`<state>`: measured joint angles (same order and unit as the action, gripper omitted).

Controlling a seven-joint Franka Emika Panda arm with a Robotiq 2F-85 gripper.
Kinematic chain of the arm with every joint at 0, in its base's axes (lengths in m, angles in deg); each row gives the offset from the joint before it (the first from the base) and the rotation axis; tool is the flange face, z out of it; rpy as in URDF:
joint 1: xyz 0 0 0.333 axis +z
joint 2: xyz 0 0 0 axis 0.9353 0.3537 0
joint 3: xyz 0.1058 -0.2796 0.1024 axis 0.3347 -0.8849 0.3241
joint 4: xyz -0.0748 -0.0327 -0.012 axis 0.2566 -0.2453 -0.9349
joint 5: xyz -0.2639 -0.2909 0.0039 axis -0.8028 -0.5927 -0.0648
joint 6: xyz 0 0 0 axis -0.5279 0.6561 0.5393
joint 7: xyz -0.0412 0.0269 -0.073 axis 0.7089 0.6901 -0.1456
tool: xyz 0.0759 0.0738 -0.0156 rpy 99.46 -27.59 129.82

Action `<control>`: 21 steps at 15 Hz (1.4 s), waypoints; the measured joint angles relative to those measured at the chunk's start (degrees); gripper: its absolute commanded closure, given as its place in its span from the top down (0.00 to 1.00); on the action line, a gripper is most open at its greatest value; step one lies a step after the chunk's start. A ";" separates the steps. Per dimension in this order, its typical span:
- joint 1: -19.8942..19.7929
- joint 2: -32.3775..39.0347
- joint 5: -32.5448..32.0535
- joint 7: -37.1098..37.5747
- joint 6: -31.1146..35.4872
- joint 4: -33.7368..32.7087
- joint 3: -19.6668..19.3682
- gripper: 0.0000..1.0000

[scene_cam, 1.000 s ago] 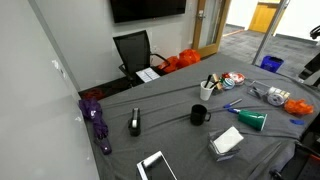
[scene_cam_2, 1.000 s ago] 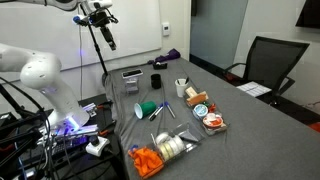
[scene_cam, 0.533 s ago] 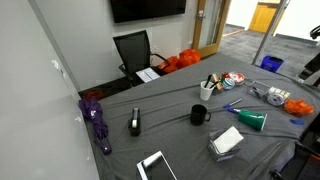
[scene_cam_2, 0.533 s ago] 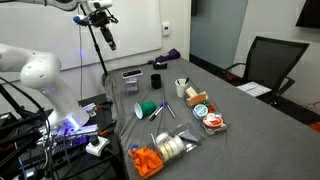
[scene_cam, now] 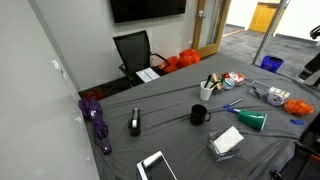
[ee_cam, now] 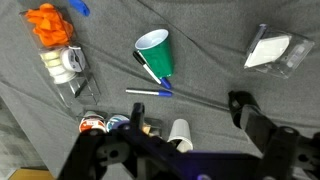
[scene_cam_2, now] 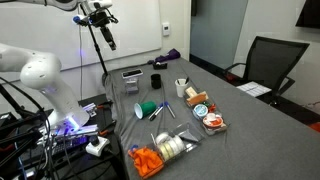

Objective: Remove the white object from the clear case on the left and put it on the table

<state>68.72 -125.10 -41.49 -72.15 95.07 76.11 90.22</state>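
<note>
One arm, raised high over table edge (scene_cam_2: 250, 135) in an exterior view, gripper (scene_cam_2: 108, 40) pointing down, well above everything. Jaws spread in wrist view, nothing between them. White object (ee_cam: 266, 50) lies inside clear case (ee_cam: 296, 56), case sits on grey cloth, well apart from gripper. Same case near black mug (scene_cam_2: 156, 81) in an exterior view. Green cup (ee_cam: 155, 52) on its side, pens (ee_cam: 150, 92) just beside it. Tape rolls (ee_cam: 66, 62) and orange bundle (ee_cam: 50, 22) at far side. White cup (ee_cam: 180, 133) near gripper body.
</note>
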 measured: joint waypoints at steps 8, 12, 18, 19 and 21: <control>-0.10 0.23 0.68 4.42 0.36 0.12 -0.84 1.00; -0.99 0.35 1.85 8.74 0.42 0.90 -1.86 1.00; -3.30 0.52 5.98 13.13 4.58 4.10 -2.62 1.00; -3.61 0.56 6.62 13.62 5.99 4.87 -2.62 1.00; -3.99 0.77 7.91 14.43 9.12 6.45 -2.62 1.00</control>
<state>64.73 -124.33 -33.58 -57.73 104.19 82.55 87.60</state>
